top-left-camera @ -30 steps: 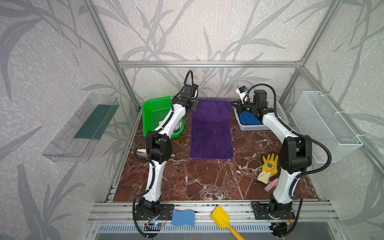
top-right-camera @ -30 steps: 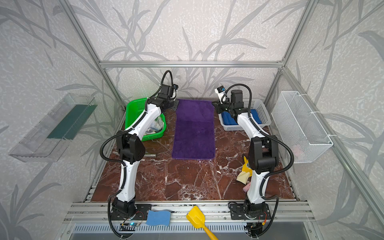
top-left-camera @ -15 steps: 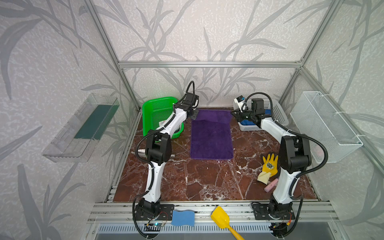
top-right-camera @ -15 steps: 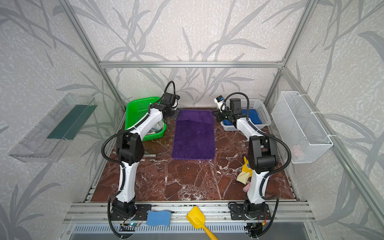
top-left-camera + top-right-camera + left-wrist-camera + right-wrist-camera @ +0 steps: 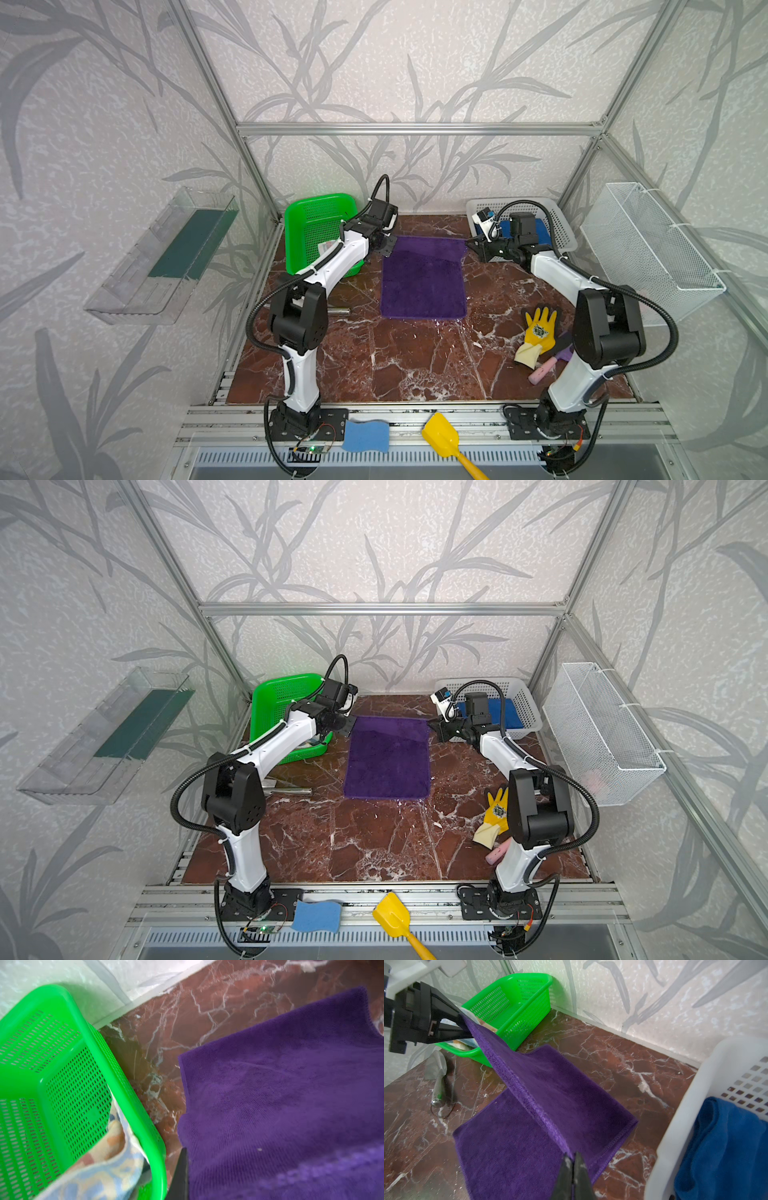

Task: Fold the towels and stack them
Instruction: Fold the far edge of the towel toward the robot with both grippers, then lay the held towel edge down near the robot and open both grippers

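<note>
**Pulling purple towel (image 5: pixel 423 286) forward**

Dragged its far edge frontward since a second ago, doubling it on the marble tabletop (image 5: pixel 395 361). Pinching one raised corner tight with left gripper (image 5: pixel 385 249), the other with right gripper (image 5: pixel 470 245), hem taut between. Leaving blue towel (image 5: pixel 720 1147) in white basket (image 5: pixel 675 1126), printed towel (image 5: pixel 99 1167) in green basket (image 5: pixel 316 224).

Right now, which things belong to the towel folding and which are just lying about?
For the job: purple towel, blue towel, printed cream towel.
Lying about: yellow glove, blue sponge, yellow scoop, metal tool.
</note>
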{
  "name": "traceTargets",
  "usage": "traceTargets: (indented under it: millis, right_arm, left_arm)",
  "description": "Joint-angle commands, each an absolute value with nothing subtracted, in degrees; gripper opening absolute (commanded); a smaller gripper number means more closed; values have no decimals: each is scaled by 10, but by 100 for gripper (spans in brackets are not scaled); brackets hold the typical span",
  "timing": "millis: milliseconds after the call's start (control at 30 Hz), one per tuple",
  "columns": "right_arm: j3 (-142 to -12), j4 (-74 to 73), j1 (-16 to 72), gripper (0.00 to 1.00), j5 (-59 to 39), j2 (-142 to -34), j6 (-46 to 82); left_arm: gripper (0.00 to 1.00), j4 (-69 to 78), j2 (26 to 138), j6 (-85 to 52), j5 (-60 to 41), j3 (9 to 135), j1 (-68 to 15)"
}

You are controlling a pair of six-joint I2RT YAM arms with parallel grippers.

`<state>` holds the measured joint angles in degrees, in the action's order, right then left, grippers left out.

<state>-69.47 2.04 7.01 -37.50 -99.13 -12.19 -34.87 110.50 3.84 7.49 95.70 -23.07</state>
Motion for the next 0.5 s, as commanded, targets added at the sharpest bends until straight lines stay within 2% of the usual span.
traceTargets:
  millis: [0, 467]
  right_arm:
    - [-661, 32, 65, 0, -385, -940, -114]
    - [-531, 67, 67, 0, -393, -835, -82]
  left_arm:
    - [0, -358, 1076, 13, 100, 925, -237]
    - [0, -368, 1024, -55, 124, 812, -279]
